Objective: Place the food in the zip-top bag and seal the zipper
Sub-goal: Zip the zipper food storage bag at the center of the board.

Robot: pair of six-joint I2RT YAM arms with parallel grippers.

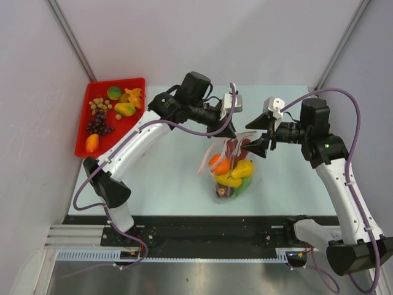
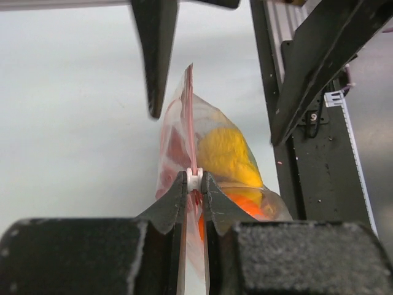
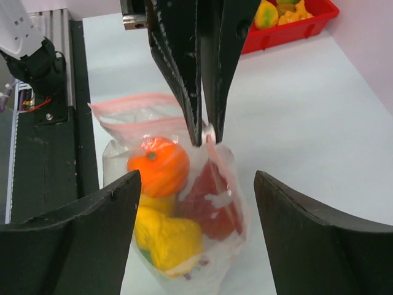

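**A:** Where is the zip-top bag (image 1: 232, 175)?

**B:** It stands near the middle of the surface (image 1: 166, 178), with its bottom resting down and its mouth edge held up. My left gripper (image 2: 194, 184) reaches that edge from above. It is squeezed almost closed on the zipper (image 2: 190, 123), one finger on each side of the red strip, right at the small white slider (image 2: 194, 179).

**A:** Is the mouth closed?

**B:** Not along its whole width. In my right wrist view, the two pink lips run apart from the slider toward the bag's other corner.

**A:** And your other arm?

**B:** My right gripper (image 3: 196, 178) sits just beside the bag's top edge, facing my left gripper. Its fingers are spread wide and it has hold of nothing.

**A:** What is in the bag?

**B:** Food (image 1: 230, 178), piled in the lower part. An orange fruit (image 3: 158, 166) lies uppermost with a yellow piece (image 3: 166, 236) touching it from below. From above, a green piece (image 1: 244, 186) shows near the bag's bottom. There is also something dark red against the bag's wall, below the slider. I cannot tell whether that is food or the bag's print.

**A:** Anything lying outside the bag?

**B:** A red tray (image 1: 83, 132) sits well apart from the bag, off to its far left at the surface's corner. In it are a dark grape bunch (image 1: 99, 125) and several orange, yellow and green pieces. Some of them are too small to name.
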